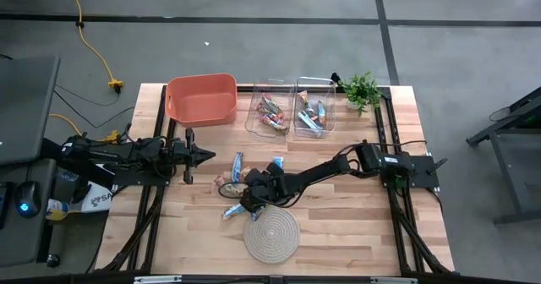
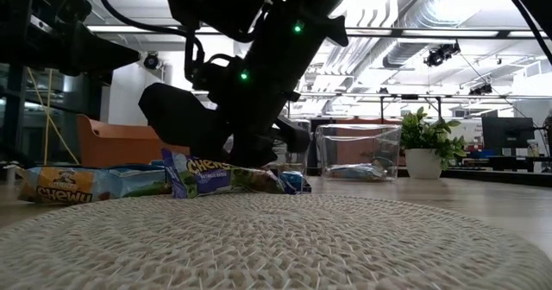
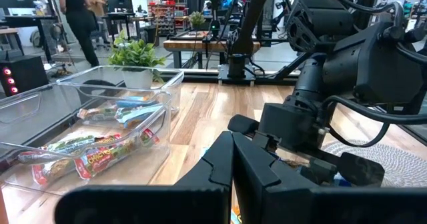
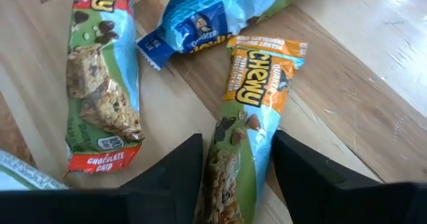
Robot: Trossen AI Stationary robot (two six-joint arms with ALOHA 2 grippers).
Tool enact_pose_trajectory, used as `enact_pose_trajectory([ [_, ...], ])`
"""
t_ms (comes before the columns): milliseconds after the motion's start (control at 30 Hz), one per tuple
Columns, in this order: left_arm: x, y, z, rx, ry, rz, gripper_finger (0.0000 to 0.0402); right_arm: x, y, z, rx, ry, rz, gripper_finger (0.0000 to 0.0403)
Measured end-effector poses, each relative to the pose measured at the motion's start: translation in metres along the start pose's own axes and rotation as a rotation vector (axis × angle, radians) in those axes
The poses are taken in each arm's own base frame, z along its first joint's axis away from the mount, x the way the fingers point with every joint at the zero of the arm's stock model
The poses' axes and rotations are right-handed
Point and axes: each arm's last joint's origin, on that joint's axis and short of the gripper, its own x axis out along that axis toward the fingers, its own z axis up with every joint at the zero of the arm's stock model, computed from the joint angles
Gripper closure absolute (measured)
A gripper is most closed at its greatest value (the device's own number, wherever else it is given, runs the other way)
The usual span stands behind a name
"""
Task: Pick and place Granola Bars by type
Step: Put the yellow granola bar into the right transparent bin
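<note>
Several granola bars lie loose on the table between the arms, near the rope mat (image 1: 270, 233). My right gripper (image 4: 237, 139) is low over this pile (image 1: 252, 198), open, pointing down. Its fingers stand on either side of an orange-ended Chewy bar (image 4: 250, 117) that lies flat on the wood. A red-ended chocolate chip bar (image 4: 100, 84) and a blue bar (image 4: 213, 14) lie beside it. In the low view, bars (image 2: 203, 179) rest on the table under the gripper (image 2: 250, 148). My left gripper (image 1: 205, 155) waits shut at the table's left, above the wood (image 3: 231, 144). My right gripper's fingers (image 4: 177, 174) come from above and straddle the orange-ended bar across its width, at its lower half (image 4: 230, 171). The gaps on both sides are very small, and I cannot tell whether the fingers touch the wrapper. The bar lies flat on the table.
Two clear bins (image 1: 269, 108) (image 1: 314, 106) holding bars stand at the far edge, with an orange basket (image 1: 201, 98) to their left and a small potted plant (image 1: 362, 88) to their right. The round rope mat sits at the near edge. A person walks in the room behind (image 3: 77, 17).
</note>
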Motion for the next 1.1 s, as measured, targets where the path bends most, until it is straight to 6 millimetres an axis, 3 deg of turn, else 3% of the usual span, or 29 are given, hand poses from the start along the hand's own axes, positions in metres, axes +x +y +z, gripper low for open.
enact_pose_trajectory([
  [667,0.000,0.000,0.000,0.000,0.000,0.000,0.0401,-0.002,-0.002,0.001,0.109,0.011,-0.039,0.0333],
  [867,0.000,0.000,0.000,0.000,0.000,0.000,0.0401,-0.016,0.004,0.014,0.033,0.046,-0.081,0.0335],
  [1100,0.000,0.000,0.000,0.000,0.000,0.000,0.0401,-0.035,0.001,0.049,0.013,0.090,-0.106,0.0336],
])
